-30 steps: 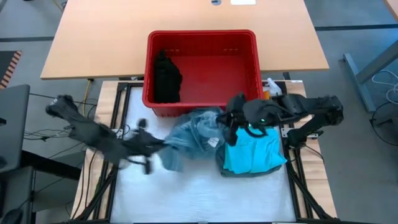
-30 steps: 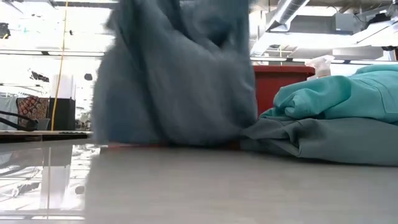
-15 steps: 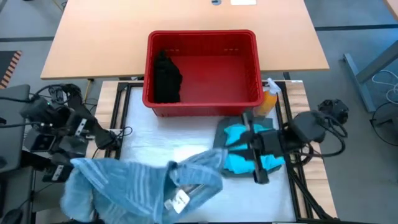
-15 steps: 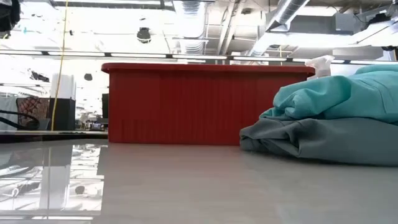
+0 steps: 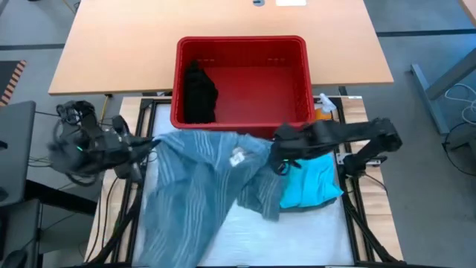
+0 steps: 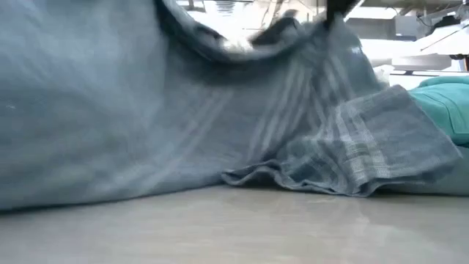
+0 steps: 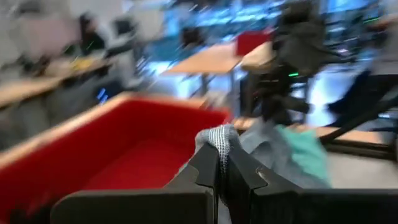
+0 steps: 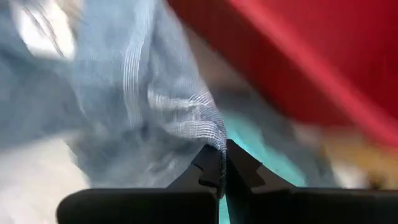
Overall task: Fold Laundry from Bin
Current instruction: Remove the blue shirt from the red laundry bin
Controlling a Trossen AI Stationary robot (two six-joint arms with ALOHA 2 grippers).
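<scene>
The red bin (image 5: 242,82) serves as the landmark, standing at the far middle of the bench (image 5: 312,238). Off the bin's near left corner, the left tool (image 5: 151,143) has its fingers pressed together on a corner of the blue-grey striped cloth (image 5: 197,190); the left wrist view shows a bunched tip of that cloth (image 7: 221,138) pinched between the two dark fingers (image 7: 205,168), with the bin's red wall (image 7: 112,149) just beyond.

From that grip the striped cloth spreads out in front of the bin's near wall and runs toward the front edge of the bench, with a small white label (image 5: 238,156) showing near its upper edge. In the low view the cloth (image 6: 183,125) fills nearly the whole picture, its lower folds lying on the bench surface (image 6: 234,227).

Inside the bin, against its left wall, lies a black garment (image 5: 199,93); the remainder of the bin floor shows bare red.

In front of the bin's near right corner, the right tool (image 5: 277,155) is likewise pinched on the other upper corner of the striped cloth; the right wrist view shows the cloth edge (image 8: 199,124) caught between its closed fingers (image 8: 208,168).

Just right of that tool, the bright teal garment (image 5: 312,182) lies folded on the bench, partly covered by the striped cloth. An orange spray bottle (image 5: 324,108) stands just beside the bin's right near corner.
</scene>
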